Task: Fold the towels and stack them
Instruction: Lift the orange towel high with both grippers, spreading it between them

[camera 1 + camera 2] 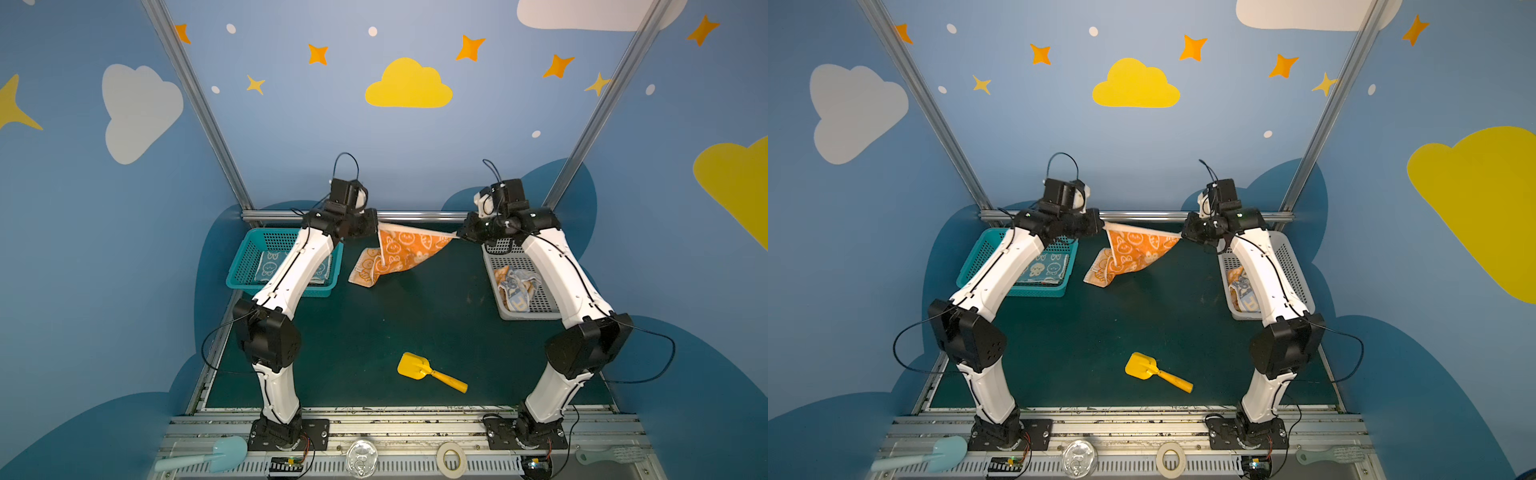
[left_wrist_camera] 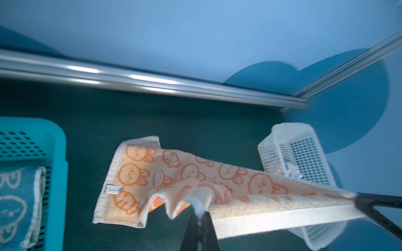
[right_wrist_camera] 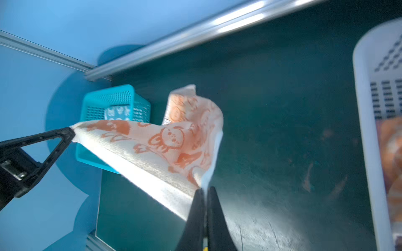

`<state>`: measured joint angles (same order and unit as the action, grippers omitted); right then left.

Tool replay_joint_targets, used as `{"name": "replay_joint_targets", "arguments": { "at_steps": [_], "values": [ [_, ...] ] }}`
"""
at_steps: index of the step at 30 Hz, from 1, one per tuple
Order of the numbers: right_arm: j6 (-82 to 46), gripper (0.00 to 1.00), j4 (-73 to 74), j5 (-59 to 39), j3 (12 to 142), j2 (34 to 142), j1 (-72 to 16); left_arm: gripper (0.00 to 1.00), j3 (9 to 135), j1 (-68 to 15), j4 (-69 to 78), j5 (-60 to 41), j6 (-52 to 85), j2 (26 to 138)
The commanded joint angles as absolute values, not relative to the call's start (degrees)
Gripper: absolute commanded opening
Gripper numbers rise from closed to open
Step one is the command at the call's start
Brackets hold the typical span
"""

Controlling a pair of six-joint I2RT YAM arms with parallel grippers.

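Observation:
An orange-and-cream rabbit towel [image 1: 399, 253] [image 1: 1129, 253] hangs at the back of the green mat, its top edge pulled taut between both grippers and its lower corner drooping onto the mat. My left gripper [image 1: 377, 226] [image 2: 201, 214] is shut on one top corner. My right gripper [image 1: 457, 237] [image 3: 205, 189] is shut on the other. The towel [image 2: 195, 173] [image 3: 174, 141] sags in folds below the taut edge. A blue-and-cream towel [image 1: 268, 266] [image 1: 1046, 268] lies folded in the teal basket [image 1: 249, 257]. Crumpled towels [image 1: 517, 284] sit in the white basket [image 1: 540, 307].
A yellow toy shovel [image 1: 415, 368] lies on the mat near the front. A metal rail [image 1: 415, 215] runs just behind the grippers. On the front ledge lie a light blue scoop [image 1: 216, 455], a tape roll [image 1: 451, 459] and a green brush [image 1: 611, 455].

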<state>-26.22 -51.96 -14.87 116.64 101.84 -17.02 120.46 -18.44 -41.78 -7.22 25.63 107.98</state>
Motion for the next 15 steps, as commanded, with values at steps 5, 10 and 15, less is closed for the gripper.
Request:
{"name": "replay_joint_targets", "arguments": {
  "at_steps": [5,10,15],
  "values": [
    [-25.2,0.0,-50.9,-13.6,124.6,99.0,-16.4,0.03,157.3,-15.2,-61.9,-7.3,24.2,116.5],
    [-22.2,0.0,-55.4,-14.9,130.6,97.2,-16.6,0.03,159.2,-14.8,-61.8,-7.3,24.3,111.7],
    [-20.1,0.0,-54.2,-16.1,126.9,89.3,-16.9,0.03,143.7,-16.0,-55.3,-5.0,22.4,98.7]
  ]
}}
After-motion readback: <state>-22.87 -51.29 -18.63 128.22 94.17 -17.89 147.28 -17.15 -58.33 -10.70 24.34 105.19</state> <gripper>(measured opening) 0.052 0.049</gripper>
